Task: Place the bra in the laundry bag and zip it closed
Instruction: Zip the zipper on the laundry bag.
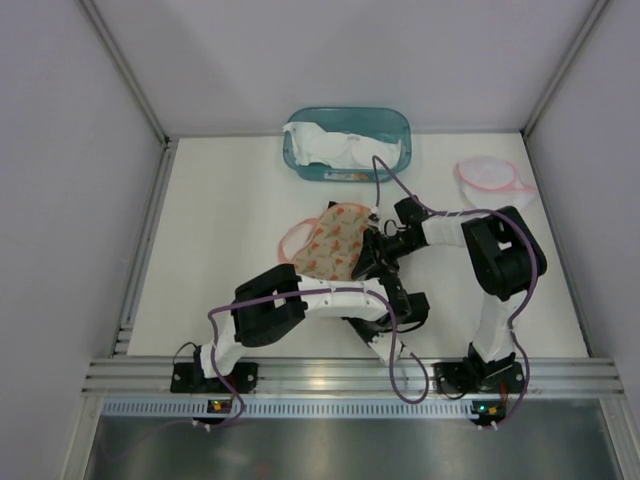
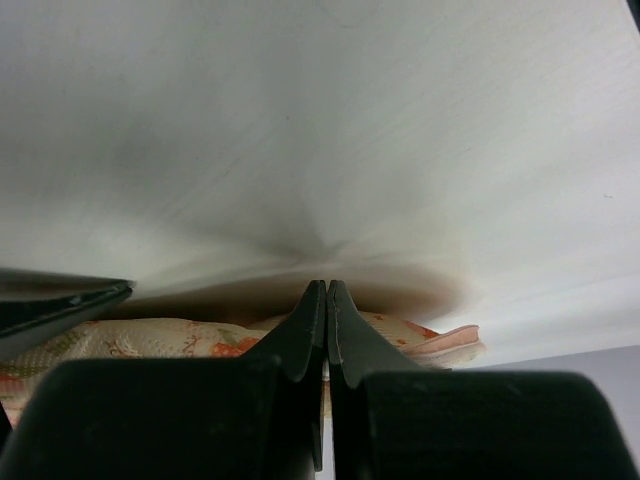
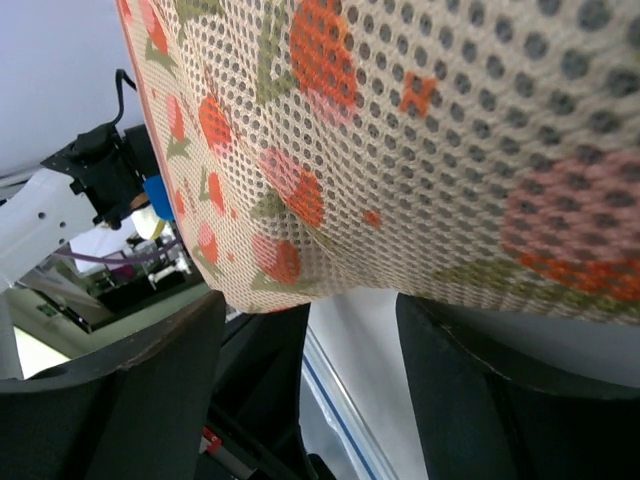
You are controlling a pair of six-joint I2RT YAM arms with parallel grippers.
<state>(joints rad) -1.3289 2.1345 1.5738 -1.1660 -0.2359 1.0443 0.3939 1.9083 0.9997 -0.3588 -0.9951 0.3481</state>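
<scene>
Strawberry-print laundry bag (image 3: 400, 150) spreads overhead — fingers (image 3: 110, 395) parted beneath it.

No legible text, brand, number or sign is showing in any view. A small pale label (image 1: 352, 175) on the teal bin's (image 1: 400, 124) front wall is reading as blur only.

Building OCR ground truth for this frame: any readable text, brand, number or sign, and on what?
No text can be read in any view.
A pale sticker on the front wall of the teal bin: too small to read.
The laundry bag: strawberry print only, no lettering visible.
</scene>
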